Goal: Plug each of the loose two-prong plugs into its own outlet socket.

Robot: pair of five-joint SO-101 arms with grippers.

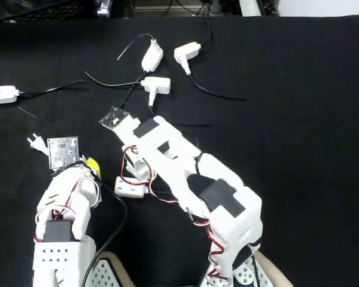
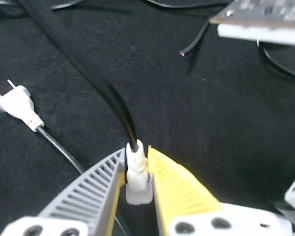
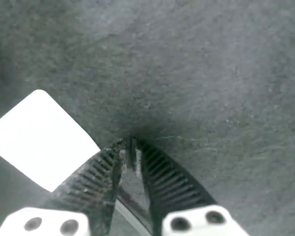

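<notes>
Grip and handling: the left tool [image 2: 136,153], with one grey and one yellow finger, is clamped on a small white moulded plastic plug [image 2: 137,181] at its cord end. Its black cord [image 2: 90,73] runs off across the black cloth tabletop [image 2: 201,132]. A second white two-prong plug [image 2: 17,103] lies loose nearby. The right tool [image 3: 132,146] is pinched nearly closed beside a white block [image 3: 39,142]. The plugs look light, rigid and smooth, and the stiff cord may tug them. They are best held by the flat body sides, clear of the prongs.

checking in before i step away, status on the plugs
Left pincer shut on white plug body, black cable trailing. Right pincer shut, down at the black cloth beside a white block. Loose two-prong plug lying free, unplugged.
</notes>
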